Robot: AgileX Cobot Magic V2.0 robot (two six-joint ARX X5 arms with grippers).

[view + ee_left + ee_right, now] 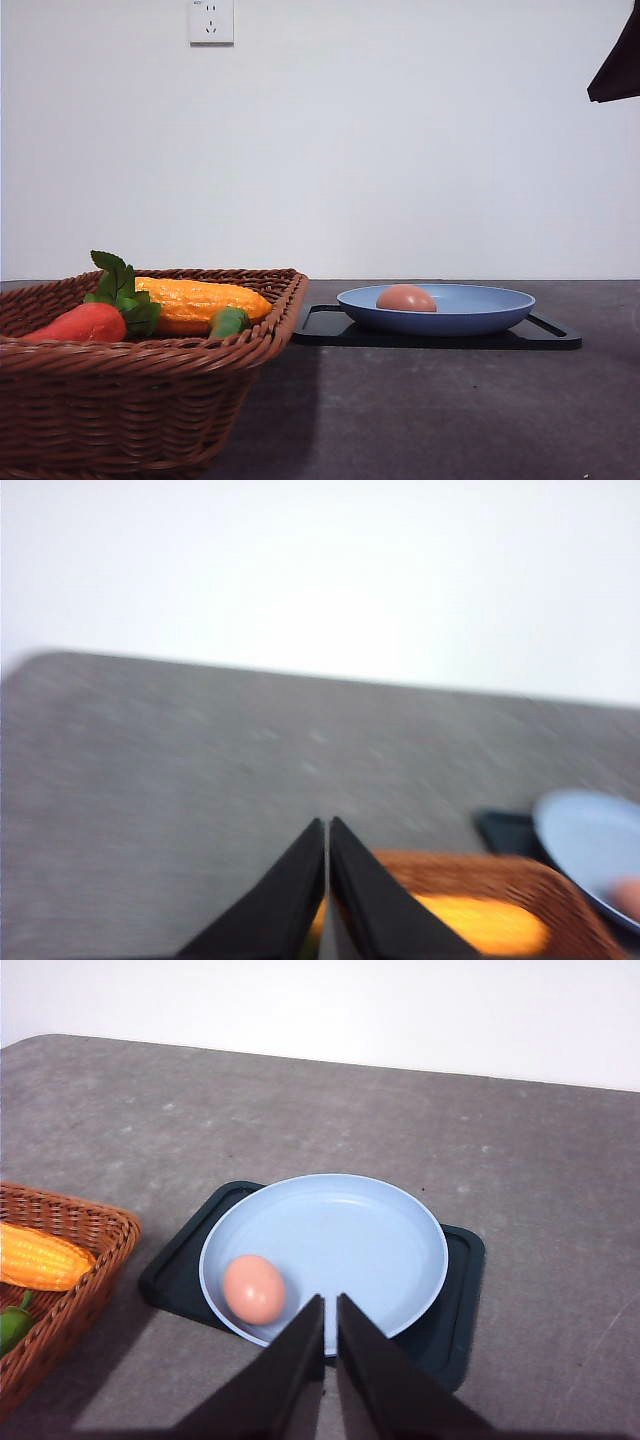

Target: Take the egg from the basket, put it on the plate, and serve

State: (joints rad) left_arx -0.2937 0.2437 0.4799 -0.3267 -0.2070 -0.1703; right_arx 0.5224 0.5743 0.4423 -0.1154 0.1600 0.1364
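Your right gripper [329, 1305] has its fingers [360, 1360] pressed together, almost no gap, nothing held. They are held high, short of the plate [350, 1240] and off to its right. From those tips the egg [253, 1288] lies ahead and off to the basket side, resting inside the plate near its rim, long axis roughly along the fingers' own line. The plate sits on a black tray [455, 1310], which lies flat on the counter [520, 1150].

Your left gripper [327, 825] is closed the same way, fingers [375, 900] meeting at the tips, empty, held high above the counter. That view is blurred, so don't trust fine detail there.

In the front view the egg [406, 298] is already in the plate [470, 310], with the basket [130, 400] beside the tray [430, 338], still holding corn [200, 300] and carrot [85, 322].

Judgement: transfer looks done, serving remains. The right arm is clearly the nearer one to plate and egg. You'd need to open the fingers before gripping the plate rim, and keep it level or the egg rolls.
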